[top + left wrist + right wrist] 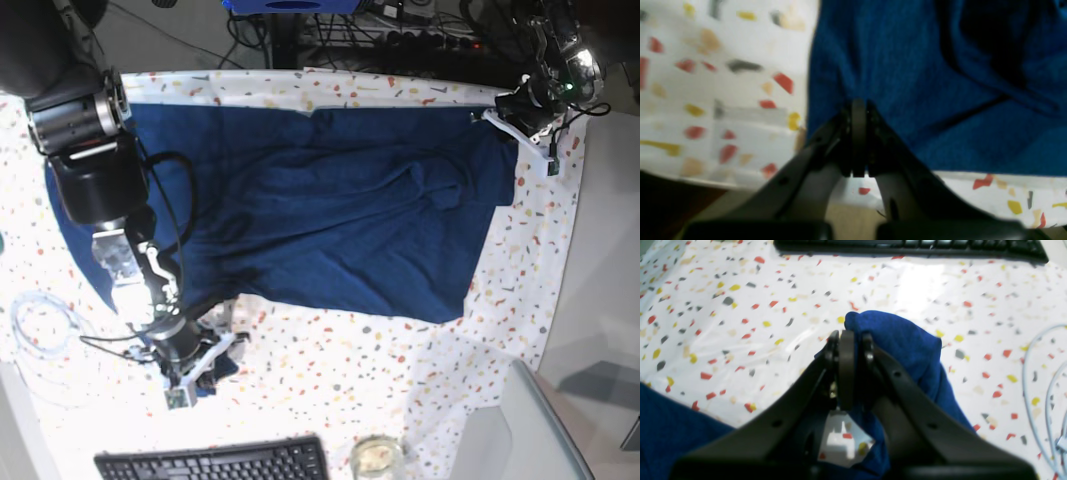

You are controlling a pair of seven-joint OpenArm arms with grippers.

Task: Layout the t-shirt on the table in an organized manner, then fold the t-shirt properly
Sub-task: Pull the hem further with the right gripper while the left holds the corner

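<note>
1. Right end effector (848,340): jaws closed on a bunched fold of the t-shirt (903,340). The cloth wraps around the far fingertip and hangs down past the jaws.
2. Beyond the right end effector lies bare speckled surface (740,323); a black keyboard (907,245) sits at the far edge of it.
3. To one side of the right end effector, pale cables (1037,380) rest on the surface, apart from the cloth.
4. Left end effector (858,106): jaws closed, with the fingertips pressed into the t-shirt (907,83) near its side edge. Whether fabric is pinched between them cannot be determined.
5. Beside the left end effector, the surface (723,83) is exposed; the garment's hem runs just behind the fingers, close to the surface's edge.
6. Base view: the right end effector (195,362) holds one end of the garment near the keyboard (210,463); the left end effector (520,112) is at the opposite corner.
7. Between the two end effectors, the t-shirt (330,220) lies spread across the surface (350,370), wrinkled in its middle.
8. A small round glass dish (377,455) stands just beside the keyboard.
</note>
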